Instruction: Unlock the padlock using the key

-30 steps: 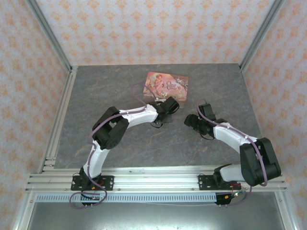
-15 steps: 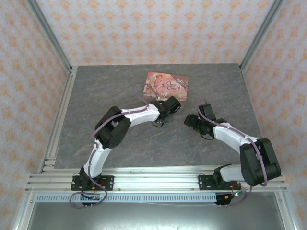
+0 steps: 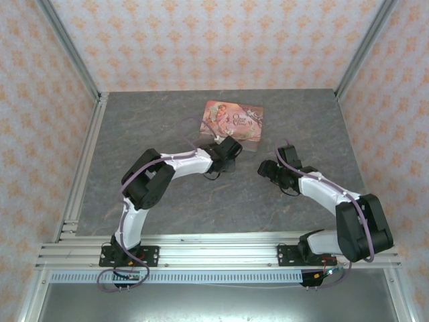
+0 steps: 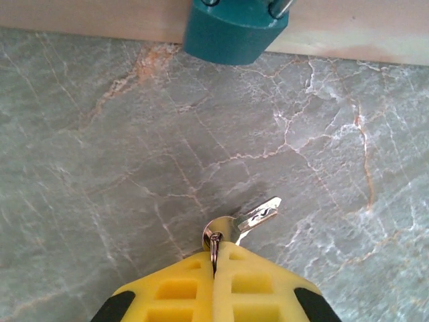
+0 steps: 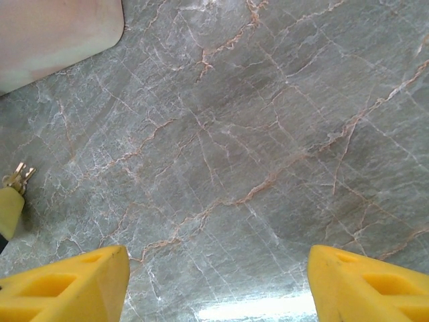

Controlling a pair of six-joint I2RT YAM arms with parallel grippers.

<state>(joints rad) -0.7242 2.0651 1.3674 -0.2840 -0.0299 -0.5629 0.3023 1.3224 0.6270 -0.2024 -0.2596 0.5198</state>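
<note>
The left end effector (image 4: 216, 260) is clamped on the thin, stiff key (image 4: 253, 216) at its bow (probably slippery metal). The right end effector (image 5: 218, 272) gapes apart. The light padlock (image 4: 234, 27) may slide.

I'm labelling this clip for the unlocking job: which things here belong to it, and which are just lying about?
Job:
padlock
key
left gripper, shut on the key

Lying about:
pink tin
right gripper, open over bare table
</note>
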